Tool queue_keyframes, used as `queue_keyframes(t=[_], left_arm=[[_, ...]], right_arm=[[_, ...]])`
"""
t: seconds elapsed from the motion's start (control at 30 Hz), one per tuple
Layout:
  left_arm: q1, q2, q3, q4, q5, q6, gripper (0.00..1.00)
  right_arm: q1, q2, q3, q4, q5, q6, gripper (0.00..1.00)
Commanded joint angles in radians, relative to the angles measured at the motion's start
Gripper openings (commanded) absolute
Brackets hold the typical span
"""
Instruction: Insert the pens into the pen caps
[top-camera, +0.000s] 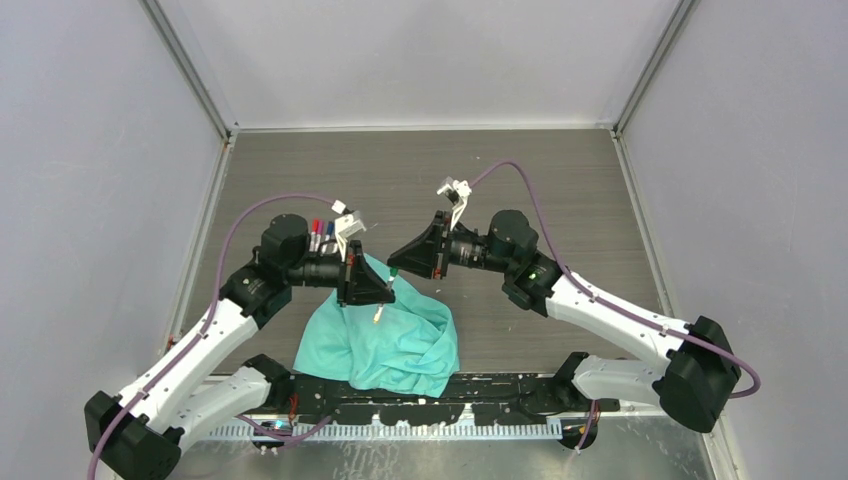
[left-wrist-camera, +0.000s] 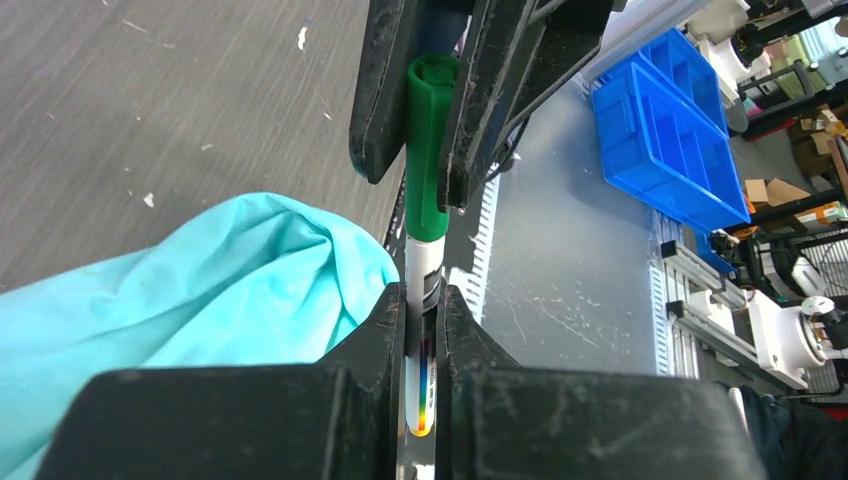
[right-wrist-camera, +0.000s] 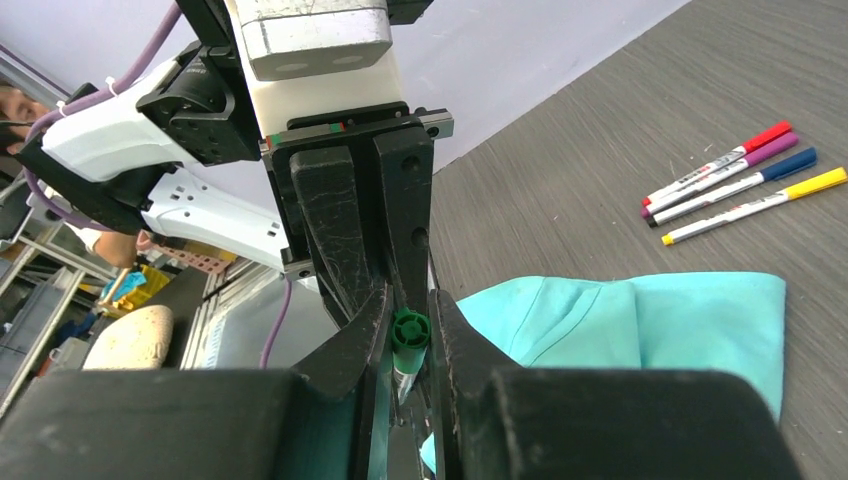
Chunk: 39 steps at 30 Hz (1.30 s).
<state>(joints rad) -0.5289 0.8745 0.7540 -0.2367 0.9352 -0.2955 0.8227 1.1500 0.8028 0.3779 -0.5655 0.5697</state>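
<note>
Though the pen (left-wrist-camera: 424, 262) carries a rainbow-coloured print on its white barrel, no lettering is legible. The left gripper (left-wrist-camera: 422, 305) is clenched on the barrel. The green cap (left-wrist-camera: 430, 150) sits on the pen at 12 o'clock, pinched by the right gripper (right-wrist-camera: 408, 305). The four capped pens (right-wrist-camera: 735, 185) lie on the table (right-wrist-camera: 600, 180) at 2 o'clock in the right wrist view, their print unreadable.
</note>
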Motion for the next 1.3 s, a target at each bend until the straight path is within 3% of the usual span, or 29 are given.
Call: queue_keyframes(t=[0.0,0.27,0.67,1.1,1.27], left_arm=[[0.009,-0.037,0.057,0.233,-0.048,-0.01,0.0],[0.018,-0.056,0.051,0.235,-0.081,-0.008,0.0],[0.054,-0.088,0.02,0.324,-0.075,-0.074,0.0],[0.097,-0.094,0.0,0.416,-0.029,-0.142,0.0],[0.107,-0.088,0.007,0.384,-0.038,-0.117,0.0]], right_arm=[[0.098,0.041,-0.094,-0.105,-0.124,0.033,0.01],[0.169,0.075,-0.163,-0.03,-0.125,0.097,0.01],[0.207,0.056,-0.185,-0.122,-0.153,0.059,0.01],[0.264,0.07,-0.169,-0.202,-0.294,0.015,0.01],[0.27,0.047,-0.165,-0.245,-0.251,0.008,0.0]])
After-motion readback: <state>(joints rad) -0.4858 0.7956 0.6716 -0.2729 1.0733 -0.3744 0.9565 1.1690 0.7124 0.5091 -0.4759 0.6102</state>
